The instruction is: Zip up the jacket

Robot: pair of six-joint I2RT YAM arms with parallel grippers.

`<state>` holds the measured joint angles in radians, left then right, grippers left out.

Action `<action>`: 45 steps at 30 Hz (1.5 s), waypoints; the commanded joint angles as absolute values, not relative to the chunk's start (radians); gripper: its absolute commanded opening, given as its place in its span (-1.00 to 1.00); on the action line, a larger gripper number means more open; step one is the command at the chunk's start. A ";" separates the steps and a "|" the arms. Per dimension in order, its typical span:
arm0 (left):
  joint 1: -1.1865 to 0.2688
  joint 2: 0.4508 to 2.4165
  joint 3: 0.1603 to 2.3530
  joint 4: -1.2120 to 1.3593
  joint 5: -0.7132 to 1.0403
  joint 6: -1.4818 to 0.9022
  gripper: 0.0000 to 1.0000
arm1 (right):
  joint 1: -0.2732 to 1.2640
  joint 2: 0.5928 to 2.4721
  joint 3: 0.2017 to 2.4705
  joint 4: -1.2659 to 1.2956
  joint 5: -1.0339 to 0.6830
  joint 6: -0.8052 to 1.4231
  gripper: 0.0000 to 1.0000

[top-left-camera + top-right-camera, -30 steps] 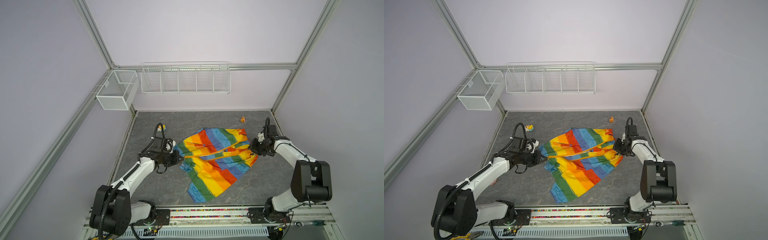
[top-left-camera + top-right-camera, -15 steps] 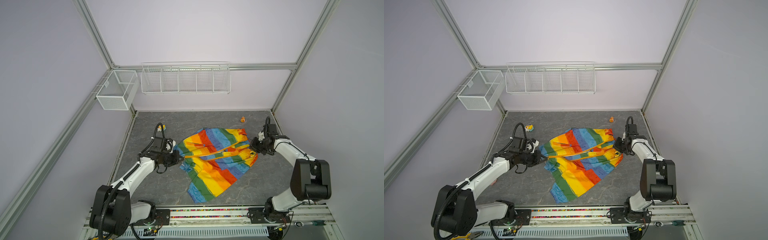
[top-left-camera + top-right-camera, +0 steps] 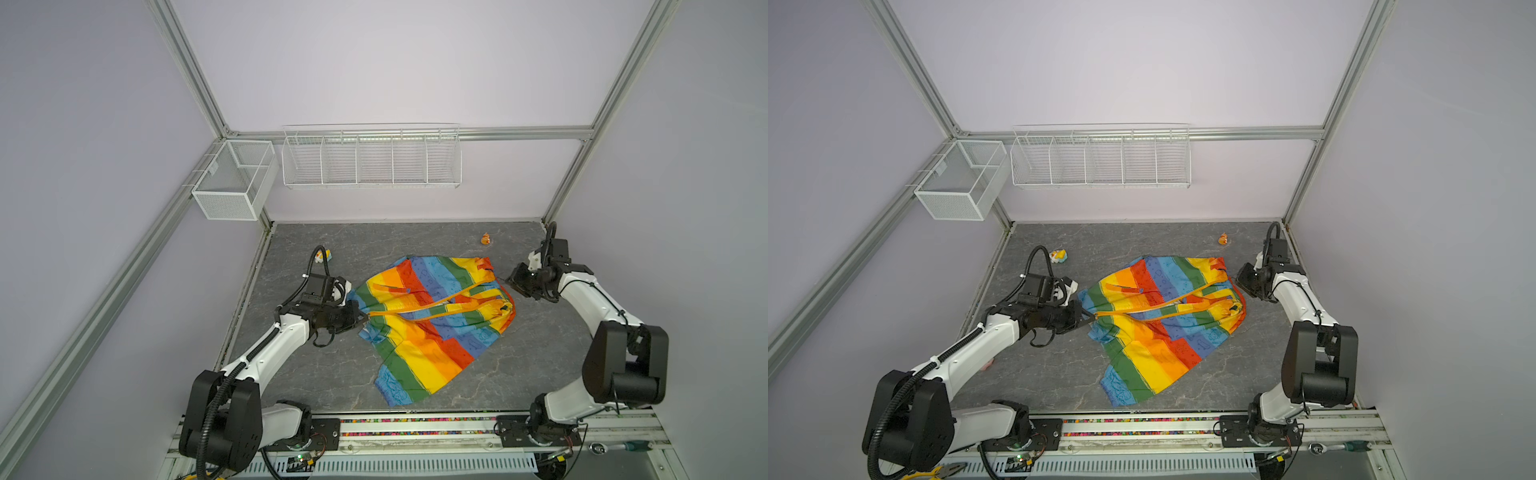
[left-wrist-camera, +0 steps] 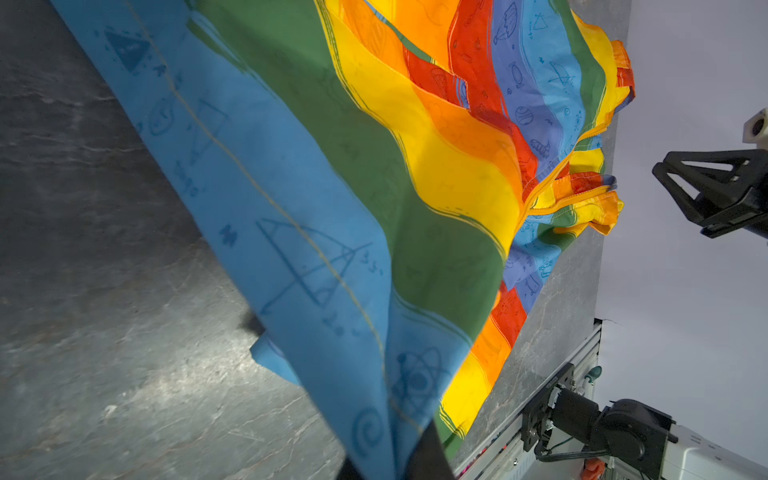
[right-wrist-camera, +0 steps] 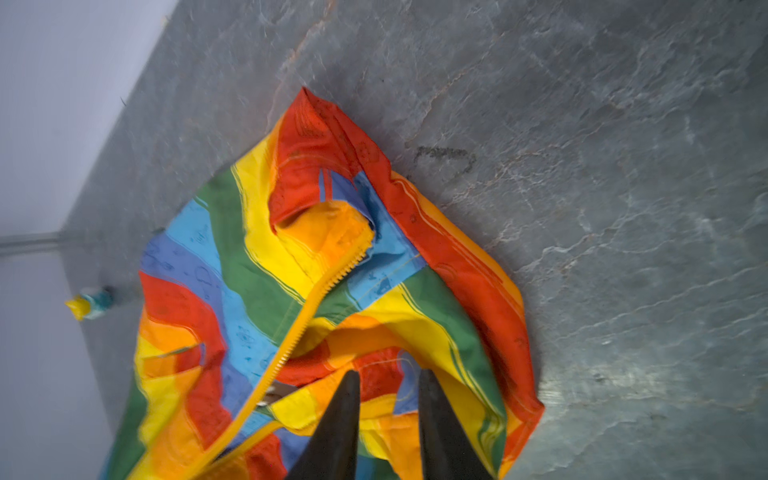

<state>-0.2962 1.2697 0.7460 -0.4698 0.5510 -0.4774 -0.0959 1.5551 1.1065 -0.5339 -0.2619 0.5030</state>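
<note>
The rainbow-striped jacket [image 3: 432, 332] [image 3: 1158, 340] lies crumpled on the grey floor in both top views. Its orange-yellow zipper band [image 3: 432, 309] [image 5: 316, 299] runs across it and gapes toward the right end. My left gripper [image 3: 365, 318] [image 3: 1094, 318] [image 4: 409, 461] is shut on the jacket's blue hem [image 4: 332, 291] at the zipper's left end and holds it off the floor. My right gripper [image 3: 510, 282] [image 3: 1241, 278] [image 5: 386, 374] stands open just off the jacket's right end. Its two fingers hover over the cloth with nothing between them.
A small orange toy [image 3: 485, 239] sits near the back right. A yellow toy [image 3: 322, 254] lies behind my left arm. Two white wire baskets [image 3: 371, 156] [image 3: 232, 183] hang on the back wall and in the left corner. The aluminium rail [image 3: 415, 424] runs along the front.
My right gripper's jaws have opened, and it sits slightly back from the jacket's right end. My left gripper keeps its hold and has not moved.
</note>
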 commanded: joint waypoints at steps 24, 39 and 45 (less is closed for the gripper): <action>-0.291 1.267 0.723 -0.451 0.566 -0.476 -1.00 | -0.052 1.597 0.980 -0.451 -0.336 0.538 -0.78; -0.291 1.271 0.724 -0.468 0.552 -0.462 -1.00 | -0.128 1.556 1.116 -0.520 -0.345 0.557 -0.87; -0.291 1.269 0.728 -0.477 0.544 -0.458 -1.00 | -0.146 1.687 1.172 -0.494 -0.345 0.556 -0.86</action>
